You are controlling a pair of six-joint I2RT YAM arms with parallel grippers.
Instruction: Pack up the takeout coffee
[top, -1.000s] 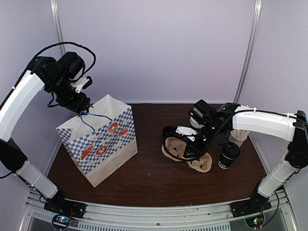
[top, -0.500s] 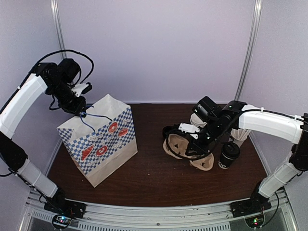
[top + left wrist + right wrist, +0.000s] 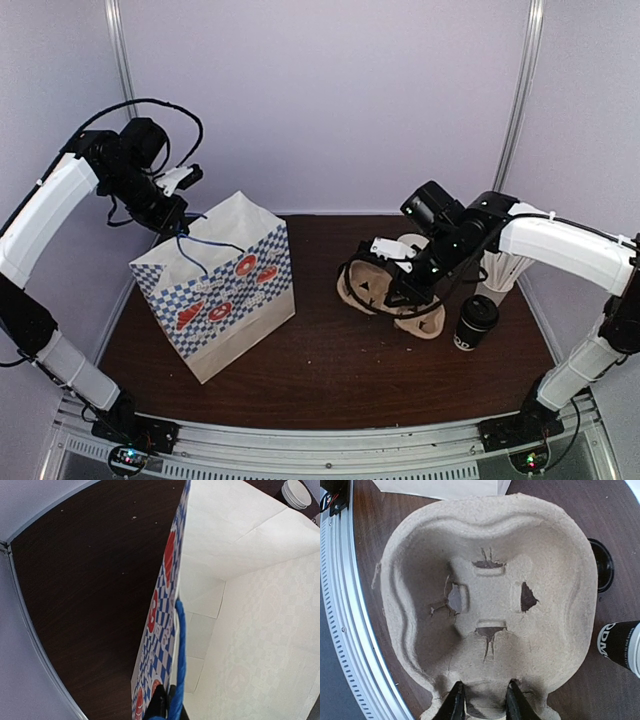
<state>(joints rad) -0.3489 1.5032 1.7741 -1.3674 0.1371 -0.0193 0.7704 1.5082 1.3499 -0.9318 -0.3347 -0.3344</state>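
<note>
The takeout coffee (image 3: 476,322), a small black cup with a black lid, stands on the table at the right. My right gripper (image 3: 398,293) (image 3: 485,703), just left of it, is shut on the middle of a brown pulp cup carrier (image 3: 425,325) (image 3: 490,595), which it holds tilted. At the left stands a blue-checked paper bag (image 3: 220,300) (image 3: 250,605) with its mouth open. My left gripper (image 3: 177,220) (image 3: 167,707) is shut on the bag's blue handle (image 3: 180,645) at the bag's top back corner.
A white cup of straws (image 3: 500,270) stands behind the coffee. The right wrist view shows a black cup with white lettering (image 3: 620,645) at its right edge and a round black disc (image 3: 602,565) half hidden by the carrier. The metal rail (image 3: 320,440) runs along the near edge.
My left gripper has shut on the blue handle and the bag has shifted a little to the right. The right arm has lifted the carrier slightly.
</note>
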